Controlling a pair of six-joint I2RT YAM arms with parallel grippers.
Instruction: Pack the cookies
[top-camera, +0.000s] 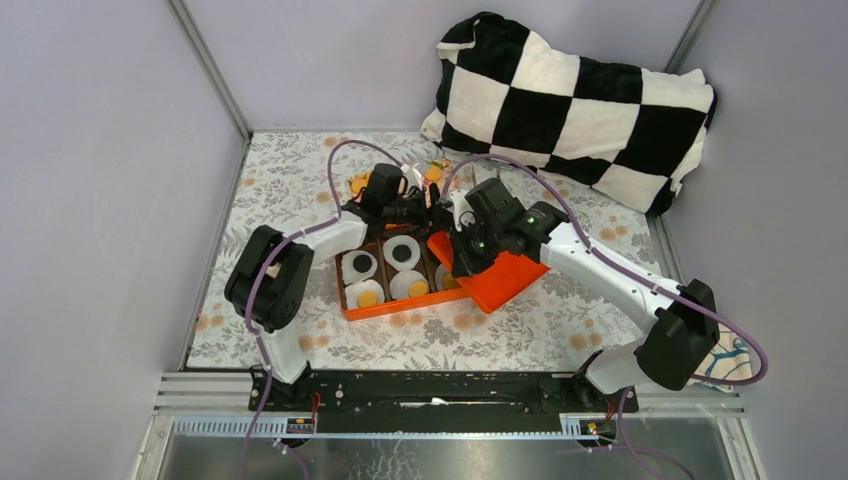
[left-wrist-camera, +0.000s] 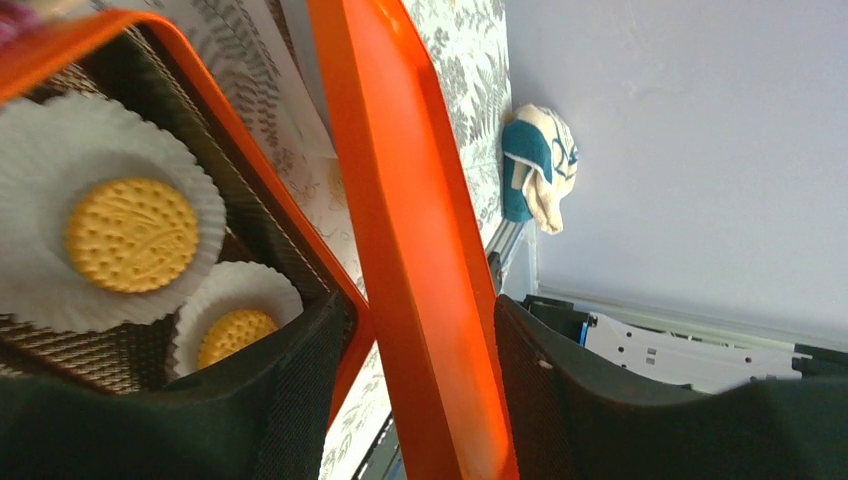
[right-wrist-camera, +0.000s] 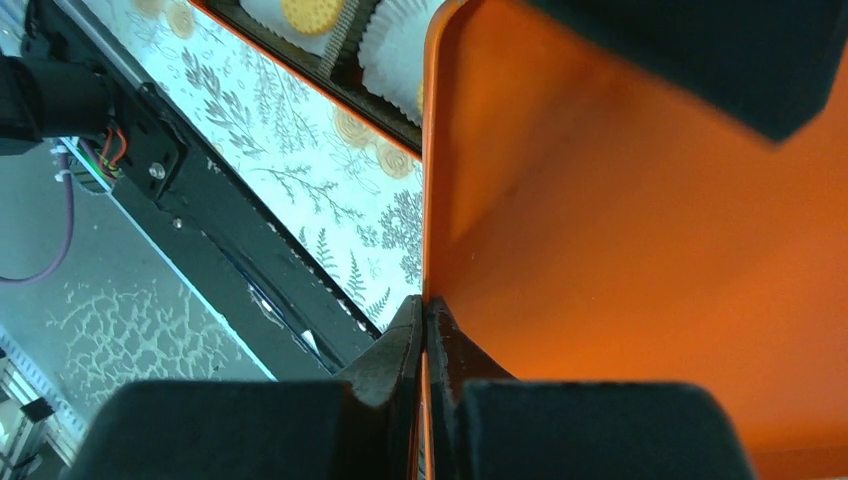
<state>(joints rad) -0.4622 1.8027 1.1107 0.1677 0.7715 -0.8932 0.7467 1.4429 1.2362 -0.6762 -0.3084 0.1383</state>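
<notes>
Gripping the orange lid (right-wrist-camera: 620, 250) by its edge, right gripper (right-wrist-camera: 425, 325) clamped lower centre; left gripper (left-wrist-camera: 415, 340) spread apart, straddling it, cookies (left-wrist-camera: 132, 235) at left.

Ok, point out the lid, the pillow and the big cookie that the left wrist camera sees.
lid (top-camera: 508, 280), top view, bare near part of its flat face.
pillow (top-camera: 570, 105), top view, middle of its checked front.
cookie (left-wrist-camera: 132, 235), left wrist view, centre of the tan disc.
</notes>
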